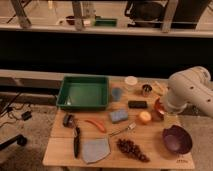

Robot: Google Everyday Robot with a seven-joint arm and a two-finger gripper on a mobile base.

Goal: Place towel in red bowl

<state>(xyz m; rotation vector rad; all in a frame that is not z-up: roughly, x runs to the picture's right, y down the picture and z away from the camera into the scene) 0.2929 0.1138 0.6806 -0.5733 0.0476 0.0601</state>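
– So, where is the hand (165, 111) hanging right now?
– It is hanging at the right edge of the worktop (60, 150), tucked under the white arm (187, 90), which is hiding most of it. Its fingers are standing spread, and they are pinching nothing.
– What is sitting under it?
– The red bowl (158, 106) is sitting right there. The arm is covering most of it, so only its left rim is showing.
– And around that?
– An orange fruit (145, 117) is lying just left of the red bowl, and the purple bowl (176, 139) is sitting near the front right corner.
– Where is the towel lying?
– The towel (95, 150) is lying flat at the front edge, left of centre, well apart from both the hand and the red bowl. Grapes (132, 148) are lying just right of it, and a knife (76, 141) is lying just left of it.
– Anything farther off?
– A blue sponge (118, 116) is lying mid-worktop, and a green tray (83, 105) is sitting at the back left.
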